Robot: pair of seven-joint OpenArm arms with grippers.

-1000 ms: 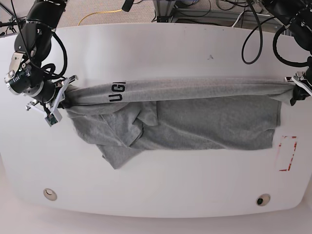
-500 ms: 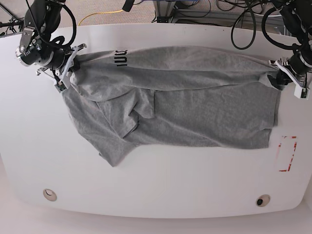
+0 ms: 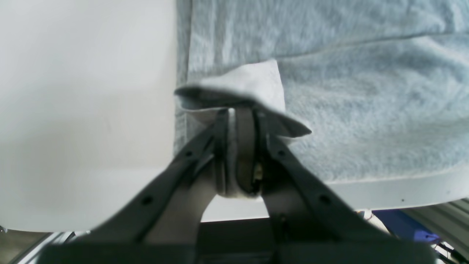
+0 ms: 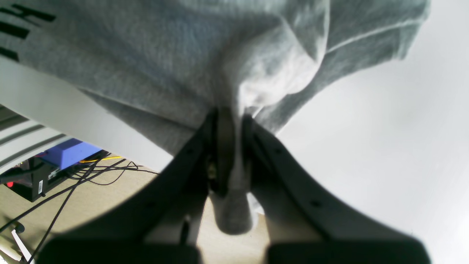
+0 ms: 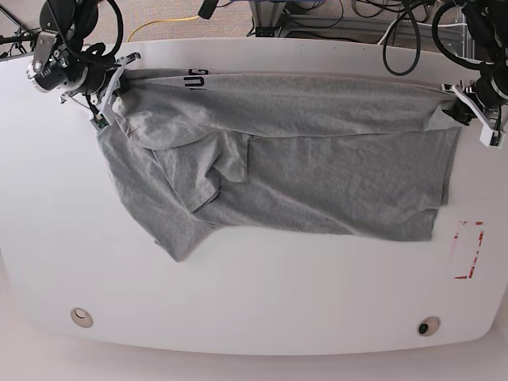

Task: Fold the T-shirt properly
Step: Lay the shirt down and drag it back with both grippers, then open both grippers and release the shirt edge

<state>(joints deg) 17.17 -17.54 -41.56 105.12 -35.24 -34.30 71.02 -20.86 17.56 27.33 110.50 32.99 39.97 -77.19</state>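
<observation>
The grey T-shirt [image 5: 317,167] lies spread across the far half of the white table [image 5: 254,294], its far edge stretched taut between my two grippers. Black lettering [image 5: 193,79] shows near its far left edge. In the base view my right gripper [image 5: 111,89] sits at the far left, shut on a bunched corner of the T-shirt [image 4: 256,80]. At the far right my left gripper [image 5: 460,107] is shut on the other corner of the T-shirt [image 3: 366,121]. A crumpled fold with a sleeve [image 5: 182,230] trails toward the near left.
A red rectangular marking [image 5: 467,250] is on the table at the right. Two round holes [image 5: 80,316] [image 5: 429,326] sit near the front edge. Cables and equipment [image 5: 317,16] lie behind the table's far edge.
Both grippers have carried the T-shirt's stretched edge toward the far side of the table, and the cloth has been drawn out flatter behind them.
</observation>
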